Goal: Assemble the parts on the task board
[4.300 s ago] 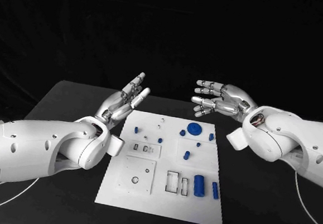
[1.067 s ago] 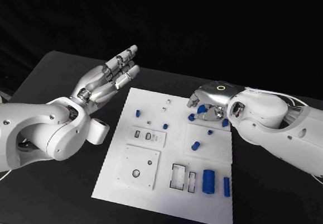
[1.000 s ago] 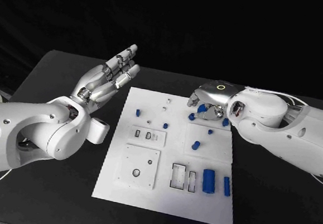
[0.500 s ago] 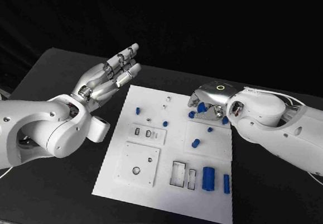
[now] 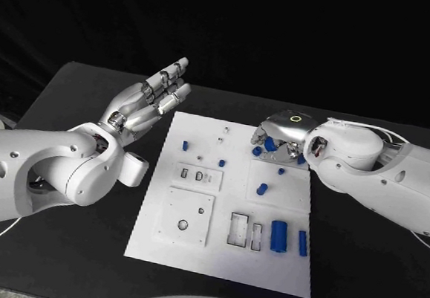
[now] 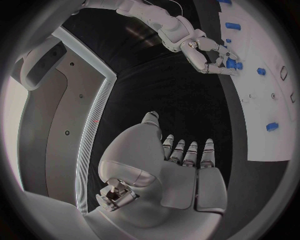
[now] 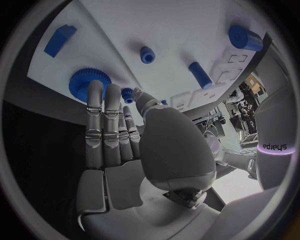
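Two hands frame the board (image 5: 227,229): your right hand (image 5: 279,138) reaches over its far corner, fingers around a blue gear (image 7: 89,81), grip not confirmed; your left hand (image 5: 148,101) hovers released beside the board. Close squarely on the gear's rim before lifting. The right wrist view shows its teeth, hidden from the head view.

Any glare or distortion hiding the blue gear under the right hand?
Head view: task board evenly lit, no glare; right hand covers the blue gear. Right wrist view: fisheye bends the board's edges, yet the gear reads sharp beside the fingers. Left wrist view: heavy curvature, parts tiny.
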Tool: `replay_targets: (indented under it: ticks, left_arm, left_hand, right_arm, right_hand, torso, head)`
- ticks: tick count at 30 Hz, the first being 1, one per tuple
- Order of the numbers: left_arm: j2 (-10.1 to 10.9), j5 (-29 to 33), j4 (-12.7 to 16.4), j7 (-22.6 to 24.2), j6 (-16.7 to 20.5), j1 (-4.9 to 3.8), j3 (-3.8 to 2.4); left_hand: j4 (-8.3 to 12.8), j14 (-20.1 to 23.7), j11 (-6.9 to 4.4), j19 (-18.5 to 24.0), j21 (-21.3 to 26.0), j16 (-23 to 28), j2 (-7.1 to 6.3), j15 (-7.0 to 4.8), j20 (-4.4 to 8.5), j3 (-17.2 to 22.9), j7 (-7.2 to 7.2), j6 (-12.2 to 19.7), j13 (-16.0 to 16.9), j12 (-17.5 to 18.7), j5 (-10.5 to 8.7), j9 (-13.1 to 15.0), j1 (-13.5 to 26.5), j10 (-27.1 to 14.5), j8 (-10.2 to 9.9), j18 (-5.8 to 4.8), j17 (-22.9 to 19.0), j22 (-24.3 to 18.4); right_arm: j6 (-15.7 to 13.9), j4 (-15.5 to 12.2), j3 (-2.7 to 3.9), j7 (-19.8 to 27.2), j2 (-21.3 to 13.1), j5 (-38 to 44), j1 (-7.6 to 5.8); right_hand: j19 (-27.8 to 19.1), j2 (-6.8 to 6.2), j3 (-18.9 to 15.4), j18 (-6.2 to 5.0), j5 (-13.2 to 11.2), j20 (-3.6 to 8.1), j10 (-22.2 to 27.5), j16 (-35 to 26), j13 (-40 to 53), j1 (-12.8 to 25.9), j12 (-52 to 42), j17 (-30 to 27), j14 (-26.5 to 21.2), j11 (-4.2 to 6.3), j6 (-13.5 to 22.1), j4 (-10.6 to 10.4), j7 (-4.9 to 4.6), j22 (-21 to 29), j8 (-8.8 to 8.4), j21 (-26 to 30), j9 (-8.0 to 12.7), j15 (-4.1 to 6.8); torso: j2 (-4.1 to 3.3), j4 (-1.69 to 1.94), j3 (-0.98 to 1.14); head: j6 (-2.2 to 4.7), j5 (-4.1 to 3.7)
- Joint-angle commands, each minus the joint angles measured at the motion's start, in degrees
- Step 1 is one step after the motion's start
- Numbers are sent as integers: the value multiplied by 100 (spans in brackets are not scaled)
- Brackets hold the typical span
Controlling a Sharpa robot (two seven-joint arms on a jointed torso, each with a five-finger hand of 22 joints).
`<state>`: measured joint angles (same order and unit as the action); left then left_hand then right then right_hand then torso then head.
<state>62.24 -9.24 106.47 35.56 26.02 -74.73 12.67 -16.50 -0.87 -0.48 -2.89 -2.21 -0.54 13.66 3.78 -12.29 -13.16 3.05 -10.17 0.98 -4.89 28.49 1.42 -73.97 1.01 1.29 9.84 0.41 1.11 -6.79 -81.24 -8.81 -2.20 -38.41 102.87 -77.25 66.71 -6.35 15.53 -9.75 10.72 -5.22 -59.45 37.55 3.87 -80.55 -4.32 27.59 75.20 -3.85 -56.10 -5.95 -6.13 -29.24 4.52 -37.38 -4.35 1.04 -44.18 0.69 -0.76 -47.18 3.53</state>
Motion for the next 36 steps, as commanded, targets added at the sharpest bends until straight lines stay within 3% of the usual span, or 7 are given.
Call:
replay_targets:
  ticks: [1, 10, 20, 27, 36]
  left_arm:
    - [-17, -8, -15, -38, -213, -8, -1]
    - [-9, -8, -54, -175, -338, -8, 1]
    - [-16, -7, -131, -343, -456, -6, 3]
    - [-36, -7, -179, -390, -470, -6, 3]
    - [-29, -7, -204, -407, -490, -5, 4]
  left_hand:
    - [-5, 8, 40, 12, -6, 24, 17, 20, -46, 26, -62, -13, 5, -35, 27, 12, -66, -7, 29, 52, -7, -7]
    - [-13, 5, 59, 16, -3, 23, 27, 39, -57, 28, -84, -37, 7, -45, 22, 15, -68, -4, 35, 52, -6, -8]
    - [-20, 0, 117, 27, 4, 22, 53, 95, -81, 27, -21, 12, 5, -38, 13, 7, -54, -6, 25, 51, -4, -11]
    - [-16, 5, 152, 42, 15, 24, 60, 116, -94, 24, 19, 56, 2, -25, 17, 1, -48, -12, 16, 49, -6, -16]
    - [-13, 1, 161, 40, 13, 22, 64, 122, -99, 27, 21, 55, 3, -30, 26, 2, -51, -12, 16, 49, -5, -15]
  right_arm:
    - [22, 36, 4, 23, 13, -51, 6]
    - [-23, 190, 5, 27, 104, -59, 56]
    - [-321, 287, 5, 66, 189, -69, 130]
    - [-389, 316, 5, 90, 213, -105, 149]
    - [-665, 313, 6, 129, 210, -194, 159]
  right_hand:
    - [-51, 7, 56, -58, 55, 16, -30, -35, -7, -96, 32, 10, -39, -3, 9, 10, 15, -21, -22, -40, 0, 1]
    - [-70, 38, 144, -61, 49, 34, -71, -20, -3, -92, 34, 27, -17, 33, -187, 7, 81, -95, 66, -70, -60, 27]
    - [-54, 74, 239, -63, -95, 69, -405, 46, 20, -47, -77, 78, 71, 93, -541, -22, 178, -237, 243, -148, -229, 71]
    - [-22, 74, 266, -63, -156, 86, -514, 118, 21, -35, -97, 121, 140, 110, -594, -31, 174, -311, 266, -202, -291, 90]
    - [-5, 192, 400, -61, -72, 117, -889, 176, 42, -229, -206, 165, 185, 141, -871, 107, 155, -444, 417, -294, -443, 111]
  torso:
    - [2, 6, -2]
    - [3, 7, -3]
    - [4, 1, -8]
    - [7, 3, -10]
    - [7, -2, -7]
  head:
    - [-5, -14]
    - [-77, -50]
    - [-131, -53]
    - [-158, -49]
    - [-165, -4]
